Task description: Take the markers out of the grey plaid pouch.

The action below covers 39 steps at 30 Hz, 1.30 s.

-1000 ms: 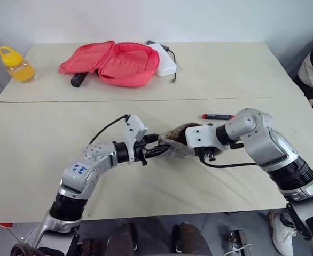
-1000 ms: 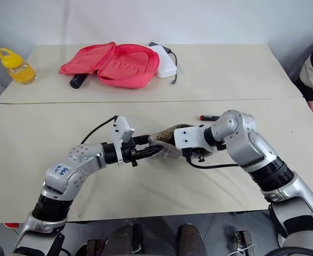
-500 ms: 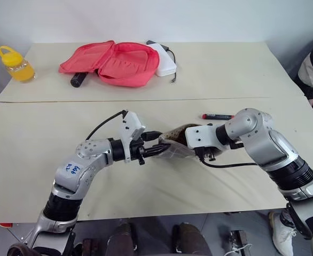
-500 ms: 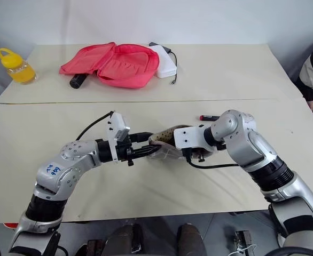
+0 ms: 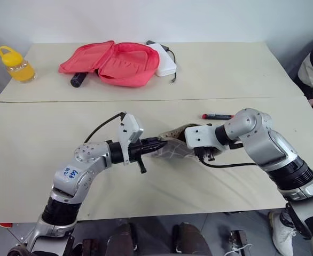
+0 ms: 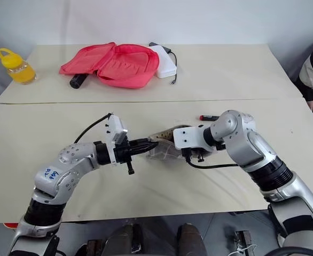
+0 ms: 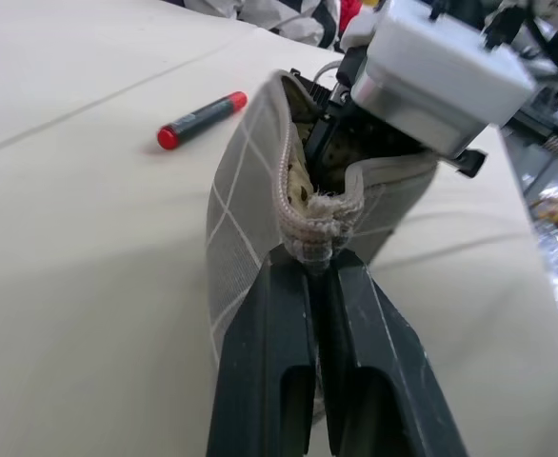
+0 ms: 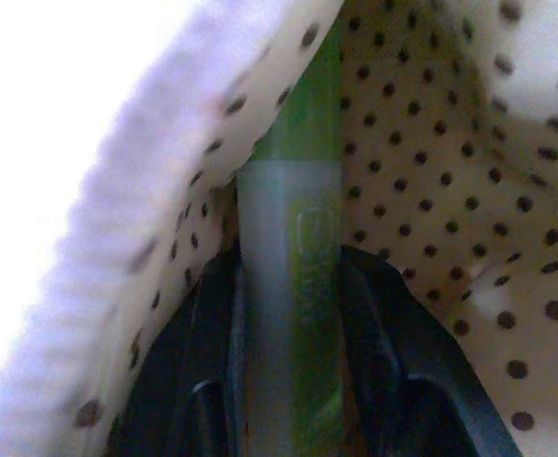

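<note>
L tool point(image 7: 319, 276) pinched shut on the zip-end rim of the grey plaid pouch point(image 5: 173, 145), held mid-desk point(image 5: 28, 160) btwn both arms. R tool point(image 8: 288, 314) reaches inside, clamped on the green marker point(image 8: 298, 219), whose long axis runs along the fingers, pale translucent end nearest. Red-ended marker point(image 5: 217, 116) already out, just behind R arm.

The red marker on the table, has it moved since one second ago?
No. The red marker lies at the same spot, just below the seam between the two tables, beside the right arm.
</note>
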Motion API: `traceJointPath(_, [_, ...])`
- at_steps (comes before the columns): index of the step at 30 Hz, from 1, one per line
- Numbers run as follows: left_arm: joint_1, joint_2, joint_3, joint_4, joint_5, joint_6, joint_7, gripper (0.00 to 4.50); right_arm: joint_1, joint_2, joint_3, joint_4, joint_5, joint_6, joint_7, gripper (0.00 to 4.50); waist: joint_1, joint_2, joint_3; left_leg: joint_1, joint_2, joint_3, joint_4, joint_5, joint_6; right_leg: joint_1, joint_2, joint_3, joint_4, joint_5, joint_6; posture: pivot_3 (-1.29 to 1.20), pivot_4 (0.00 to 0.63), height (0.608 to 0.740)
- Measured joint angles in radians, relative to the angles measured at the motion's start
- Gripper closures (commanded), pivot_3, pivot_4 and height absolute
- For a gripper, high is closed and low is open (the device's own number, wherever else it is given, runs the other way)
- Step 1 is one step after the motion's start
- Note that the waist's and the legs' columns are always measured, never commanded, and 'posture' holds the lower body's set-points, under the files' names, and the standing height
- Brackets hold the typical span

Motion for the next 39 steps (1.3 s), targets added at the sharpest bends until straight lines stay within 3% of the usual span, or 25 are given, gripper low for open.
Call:
traceJointPath(14, [-0.033, -0.036, -0.051, 0.008, 0.073, -0.080, 0.011, 4.50, -0.084, 0.000, -0.039, -0.008, 0.075, 0.068, 0.012, 3.47, 0.001, 0.000, 0.000, 0.000, 0.000, 0.000, 0.000, 0.000, 0.000, 0.000, 0.000, 0.000, 0.000, 0.000, 0.000, 0.00, 0.150, 0.740])
traceJointPath(19, [-0.032, -0.025, -0.046, 0.011, 0.073, -0.089, 0.006, 4.50, -0.093, -0.077, -0.060, 0.055, 0.075, 0.025, 0.000, 3.47, 0.001, 0.000, 0.000, 0.000, 0.000, 0.000, 0.000, 0.000, 0.000, -0.001, 0.000, 0.000, 0.000, 0.000, 0.000, 0.00, 0.150, 0.740])
traceJointPath(26, [-0.034, -0.021, -0.039, 0.050, 0.084, -0.122, 0.006, 4.50, -0.057, -0.094, -0.096, 0.027, 0.135, 0.051, 0.011, 3.47, 0.001, 0.000, 0.000, -0.001, 0.000, 0.000, 0.000, 0.000, 0.000, -0.001, 0.000, 0.000, 0.000, 0.000, 0.000, 0.00, 0.150, 0.740])
traceJointPath(39, [-0.024, -0.028, -0.031, 0.050, 0.085, -0.135, -0.003, 4.50, -0.076, -0.049, -0.224, 0.006, 0.327, 0.144, -0.034, 3.47, 0.002, 0.000, 0.000, -0.001, 0.000, 0.000, 0.000, 0.000, 0.000, -0.001, 0.000, 0.000, 0.000, 0.000, 0.000, 0.00, 0.150, 0.740])
